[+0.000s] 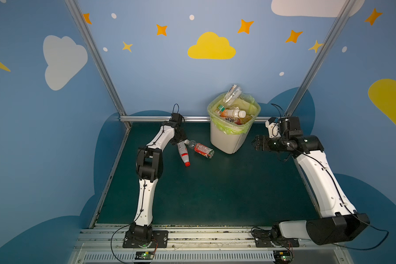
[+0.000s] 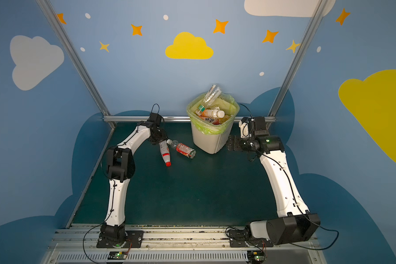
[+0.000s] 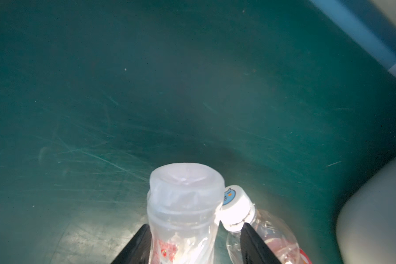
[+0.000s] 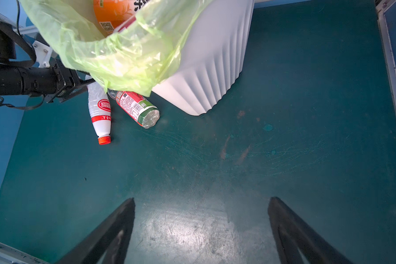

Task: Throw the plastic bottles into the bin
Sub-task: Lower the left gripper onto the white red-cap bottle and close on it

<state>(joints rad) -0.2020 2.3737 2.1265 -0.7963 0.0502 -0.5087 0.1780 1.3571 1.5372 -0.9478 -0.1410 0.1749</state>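
**Plastic bottles, on mat.** Two lie on the green mat [image 1: 204, 194], just left of the bin [image 1: 224, 139].
- Milky white bottle [image 1: 183, 152]: red cap toward the near side, red-and-white label.
- Clear bottle [image 1: 201, 149]: red-and-green label, white cap touching the milky bottle's far end.

**Plastic bottles, binned.** Several are heaped to the rim. An orange-labelled bottle [image 1: 232, 113] lies on top, and a clear one [image 1: 231, 93] juts above the far rim.

**Left gripper** [image 3: 194, 225]. Elbow bent, wrist pointing down over the milky bottle's base. The jaws straddle that base, one finger [image 3: 142, 237] against it, with a gap at the other.

**Right gripper** [image 4: 201, 198]. Held level above the mat, right of the bin and pointing left. Jaws spread wide, empty.

**Obscured.** In both top views the left gripper covers the milky bottle's base. The lower contents of the bin are hidden, and the label print is illegible.
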